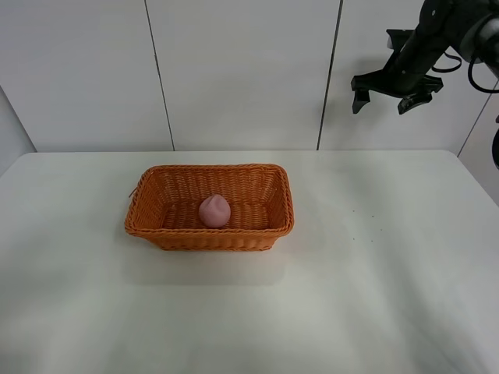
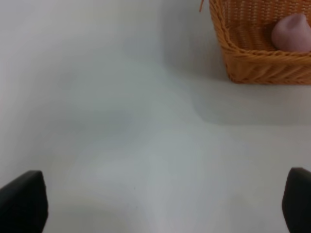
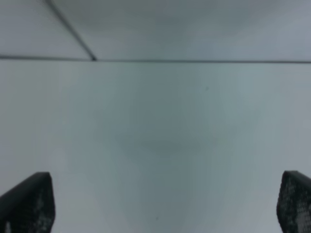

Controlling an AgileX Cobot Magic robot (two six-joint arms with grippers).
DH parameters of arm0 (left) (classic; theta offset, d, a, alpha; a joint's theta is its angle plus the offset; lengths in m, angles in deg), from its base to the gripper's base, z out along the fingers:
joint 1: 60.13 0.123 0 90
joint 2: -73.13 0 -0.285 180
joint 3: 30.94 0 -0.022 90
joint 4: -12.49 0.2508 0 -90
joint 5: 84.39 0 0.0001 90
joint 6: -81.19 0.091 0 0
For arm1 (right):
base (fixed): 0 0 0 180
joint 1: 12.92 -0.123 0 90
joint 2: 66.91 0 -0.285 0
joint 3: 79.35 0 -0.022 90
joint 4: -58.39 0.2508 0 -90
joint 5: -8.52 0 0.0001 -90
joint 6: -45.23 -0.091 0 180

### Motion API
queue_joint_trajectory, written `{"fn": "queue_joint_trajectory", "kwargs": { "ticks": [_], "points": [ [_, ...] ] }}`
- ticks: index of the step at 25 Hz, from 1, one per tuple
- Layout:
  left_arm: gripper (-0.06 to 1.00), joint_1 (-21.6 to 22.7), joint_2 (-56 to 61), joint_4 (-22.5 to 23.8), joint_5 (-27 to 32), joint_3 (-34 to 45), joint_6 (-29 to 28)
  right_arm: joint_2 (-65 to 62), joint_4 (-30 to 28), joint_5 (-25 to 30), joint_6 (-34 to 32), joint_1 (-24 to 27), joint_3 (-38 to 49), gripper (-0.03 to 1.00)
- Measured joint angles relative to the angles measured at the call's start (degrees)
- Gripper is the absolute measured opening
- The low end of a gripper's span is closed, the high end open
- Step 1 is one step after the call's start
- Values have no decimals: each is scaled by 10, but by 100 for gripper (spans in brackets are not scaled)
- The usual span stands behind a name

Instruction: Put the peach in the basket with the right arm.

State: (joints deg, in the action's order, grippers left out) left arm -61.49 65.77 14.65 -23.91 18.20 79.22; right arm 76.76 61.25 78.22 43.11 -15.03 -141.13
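Note:
The pink peach (image 1: 214, 211) lies inside the orange-brown wicker basket (image 1: 156, 222) in the middle of the white table. In the left wrist view a corner of the basket (image 2: 252, 63) shows with the peach (image 2: 292, 33) inside it. My right gripper (image 1: 383, 100) hangs high above the table's far right, well away from the basket, open and empty. Its two fingertips (image 3: 29, 204) frame bare table and wall in the right wrist view. My left gripper (image 2: 160, 204) is open and empty too, over bare table beside the basket; the high view does not show it.
The white table (image 1: 374, 296) stretches wide around the basket. Pale wall panels (image 1: 242, 70) stand behind it. The right arm's black links and cables (image 1: 468, 39) fill the upper right corner.

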Motion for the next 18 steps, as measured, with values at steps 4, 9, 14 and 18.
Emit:
{"fn": "queue_joint_trajectory", "kwargs": {
  "ticks": [4, 9, 14, 18],
  "points": [
    [99, 0, 0, 0, 0, 0, 0, -25, -6, 0, 5, -3, 46, 70],
    [99, 0, 0, 0, 0, 0, 0, -86, -6, -1, 5, -3, 153, 70],
    [99, 0, 0, 0, 0, 0, 0, -192, -8, -2, 6, -3, 320, 70],
    [99, 0, 0, 0, 0, 0, 0, -296, -14, -1, 6, -3, 473, 70]
  ]
}}
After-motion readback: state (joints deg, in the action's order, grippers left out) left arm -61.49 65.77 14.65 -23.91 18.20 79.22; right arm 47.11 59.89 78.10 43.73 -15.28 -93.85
